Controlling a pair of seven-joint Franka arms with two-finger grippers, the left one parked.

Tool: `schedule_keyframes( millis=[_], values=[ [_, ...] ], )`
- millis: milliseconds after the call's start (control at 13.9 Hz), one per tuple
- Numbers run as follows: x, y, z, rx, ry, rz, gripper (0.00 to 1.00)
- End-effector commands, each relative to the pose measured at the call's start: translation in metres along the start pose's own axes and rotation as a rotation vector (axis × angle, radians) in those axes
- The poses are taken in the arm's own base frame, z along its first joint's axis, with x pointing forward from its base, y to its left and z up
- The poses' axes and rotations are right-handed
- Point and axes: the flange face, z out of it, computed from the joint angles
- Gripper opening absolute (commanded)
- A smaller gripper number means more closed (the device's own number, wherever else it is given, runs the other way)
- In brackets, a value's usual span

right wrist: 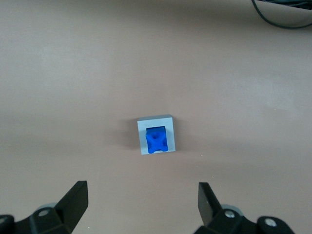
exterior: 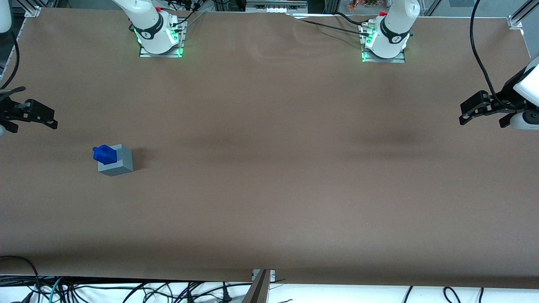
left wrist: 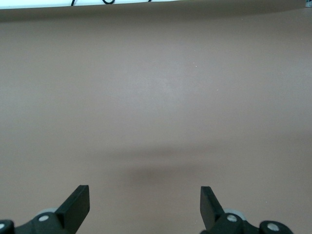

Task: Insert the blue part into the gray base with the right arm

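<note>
Although most of the right arm (exterior: 8, 17) is cut off at the frame edge in the front view, its black gripper (exterior: 36, 115) shows, hanging above the brown table (exterior: 269, 189) and well apart from the gray base (exterior: 116, 162), farther from the front camera than the base. In the wrist view the two fingers (right wrist: 73, 200) stand spread wide with nothing between them; only their tips and knuckle screws show.

Gray base: matte light-gray plastic cube, sharp edges, resting on the table toward the working arm's end. Blue part (exterior: 105, 154): glossy bright-blue chunky block, sitting in the base's top recess (right wrist: 156, 135). From the wrist camera it fills most of the socket, with small dark holes on its top face. It appears to stand proud of the rim in the front view; how deep it sits is hidden by the base's wall.

Table cover: smooth, dull brown, faintly rippled.
</note>
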Motion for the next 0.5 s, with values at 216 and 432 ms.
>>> schedule_keyframes(
  millis=[216, 432],
  values=[
    [-0.0051, -0.0047, -0.0032, 0.014, 0.007, -0.019, 1.0],
    [-0.0042, -0.0019, 0.0006, 0.013, 0.001, -0.016, 1.0]
  ],
)
